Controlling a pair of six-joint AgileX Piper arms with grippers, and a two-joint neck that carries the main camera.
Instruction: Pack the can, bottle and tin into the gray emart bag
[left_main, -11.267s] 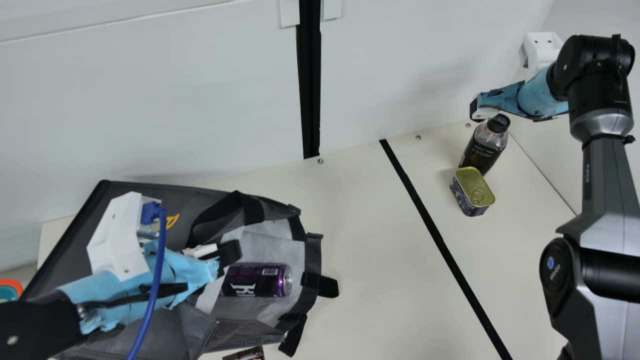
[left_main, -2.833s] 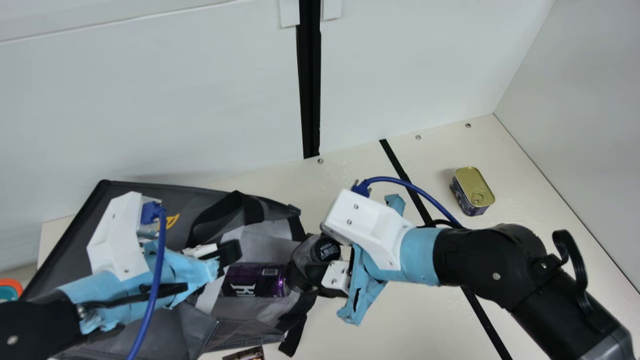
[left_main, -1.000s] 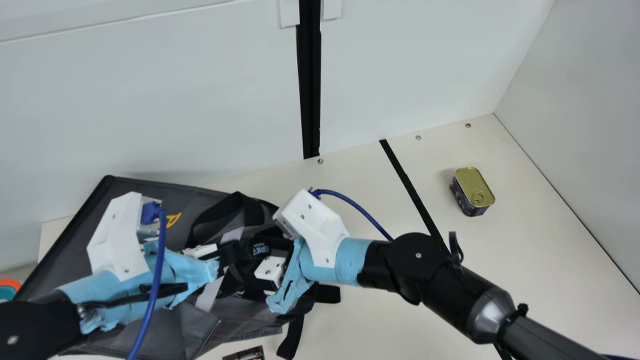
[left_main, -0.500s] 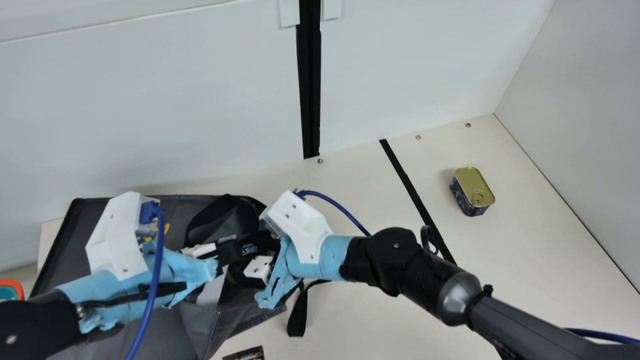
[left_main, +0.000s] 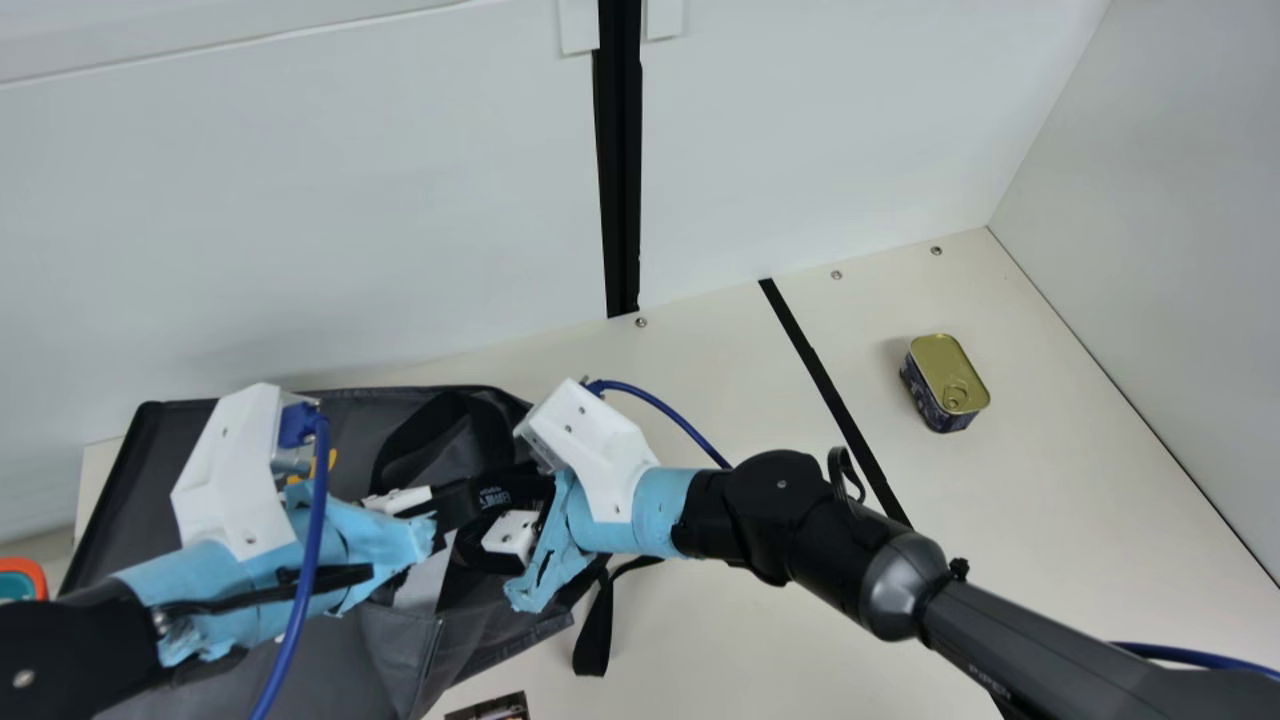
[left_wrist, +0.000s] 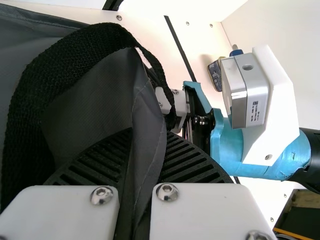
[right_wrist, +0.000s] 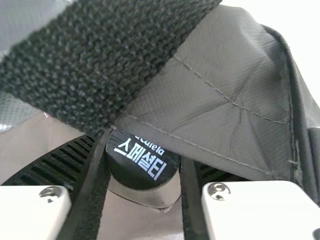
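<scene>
Bracing the limp gray emart bag (left_main: 330, 670) is done by the left gripper (left_main: 460, 503), clamped on its fabric wall (left_wrist: 149, 137). Past the coarse webbing handle (right_wrist: 100, 60), the smooth-capped bottle (right_wrist: 142, 167), pinched by the right gripper (right_wrist: 144, 172) at the bag's right end, should be eased deeper. Near the table (left_main: 1080, 520)'s far right corner, the boxy tin (left_main: 943, 385) is seen.

Mouth of gray bag (left_main: 345, 655) crowded; left claw (left_main: 462, 501) and right claw (left_main: 492, 512) close together. Black strap (right_wrist: 105, 55) and gray fabric crowd the bottle (right_wrist: 142, 165), partly overlapping its cap. Right arm (left_main: 785, 512) spans desk (left_main: 740, 610); open room around tin (left_main: 945, 380).
</scene>
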